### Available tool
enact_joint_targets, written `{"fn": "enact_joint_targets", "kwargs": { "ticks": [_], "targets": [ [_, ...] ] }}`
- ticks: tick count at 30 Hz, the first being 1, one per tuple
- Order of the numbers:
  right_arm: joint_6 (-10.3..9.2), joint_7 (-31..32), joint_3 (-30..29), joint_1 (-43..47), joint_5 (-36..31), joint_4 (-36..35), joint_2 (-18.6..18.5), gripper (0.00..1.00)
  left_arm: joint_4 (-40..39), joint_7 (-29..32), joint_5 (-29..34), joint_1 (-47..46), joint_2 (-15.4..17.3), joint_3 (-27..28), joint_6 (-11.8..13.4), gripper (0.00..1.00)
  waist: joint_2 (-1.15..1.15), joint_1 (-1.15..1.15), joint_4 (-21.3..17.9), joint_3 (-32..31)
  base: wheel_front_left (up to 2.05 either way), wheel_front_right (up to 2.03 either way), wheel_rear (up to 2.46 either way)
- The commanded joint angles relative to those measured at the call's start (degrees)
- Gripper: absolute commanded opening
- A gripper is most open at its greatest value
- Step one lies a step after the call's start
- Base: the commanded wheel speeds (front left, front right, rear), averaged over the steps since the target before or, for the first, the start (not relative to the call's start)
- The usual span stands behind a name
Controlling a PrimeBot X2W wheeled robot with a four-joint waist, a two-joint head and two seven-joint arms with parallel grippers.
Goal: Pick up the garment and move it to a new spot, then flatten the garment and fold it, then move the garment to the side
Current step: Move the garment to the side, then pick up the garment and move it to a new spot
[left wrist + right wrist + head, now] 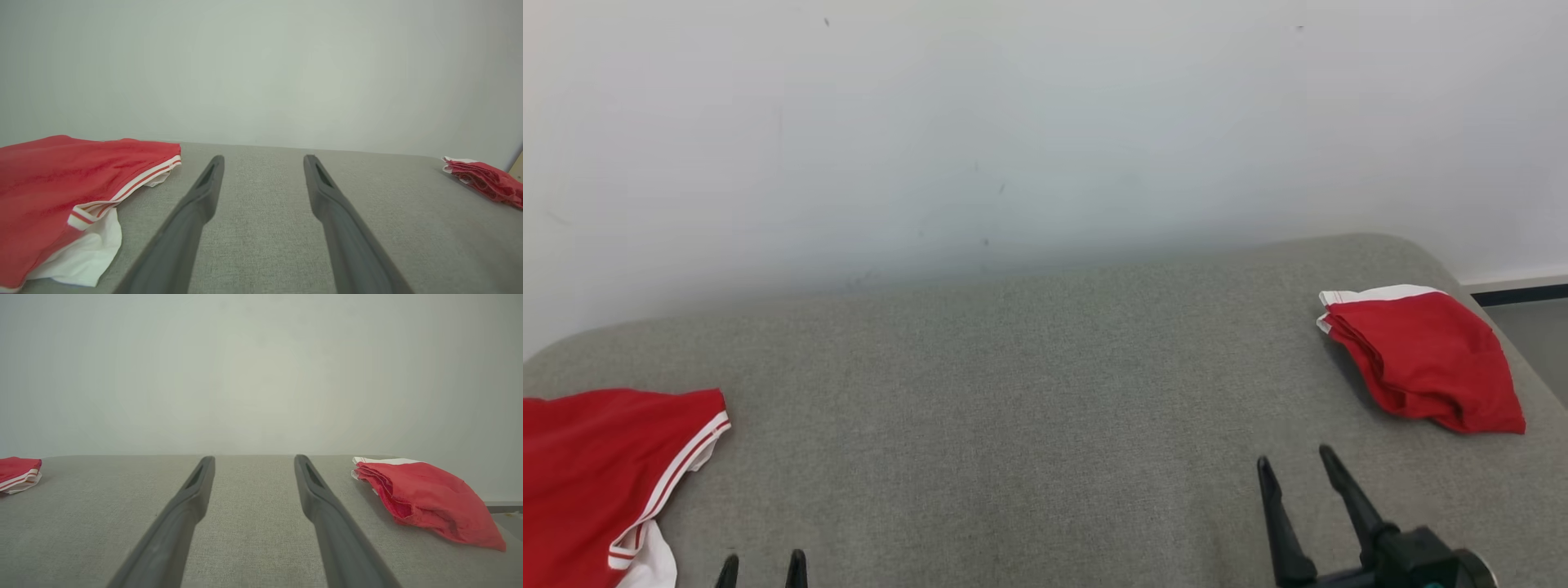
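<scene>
The left gripper and right gripper were spread, empty. A loose garment lay left; a folded garment lay right.

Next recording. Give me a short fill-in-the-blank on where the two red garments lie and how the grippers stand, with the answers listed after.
1. The folded red garment with a white edge lies on the grey fabric surface at the robot's ____ side.
2. The loose red garment with white striped trim lies at the robot's ____ side.
3. The left gripper and the right gripper both stand ____, holding nothing.

Missing words: right; left; open
</scene>
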Motion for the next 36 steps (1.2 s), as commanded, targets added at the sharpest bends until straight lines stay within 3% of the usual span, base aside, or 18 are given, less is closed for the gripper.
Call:
{"fn": "enact_joint_targets", "kwargs": {
  "ticks": [1,27,36],
  "targets": [
    [0.00,-0.06,0.42,1.98,-0.56,-0.33,0.31,1.00,0.61,0.03,0.44,1.80,-0.01,-0.28,0.16,1.00,0.00,0.01,-0.47,-1.16,0.00,0.00,0.00],
    [0.00,-0.06,0.84,6.51,0.91,0.11,0.71,1.00,3.44,0.03,0.19,2.97,-0.03,-1.30,0.44,1.00,0.00,0.01,-0.37,-2.18,0.00,0.00,0.00],
    [0.00,-0.06,0.48,7.04,1.02,0.08,0.73,1.00,4.09,0.03,1.12,2.16,-0.03,-2.42,-0.04,1.00,0.00,0.01,1.89,-1.99,0.00,0.00,0.00]
  ]
}}
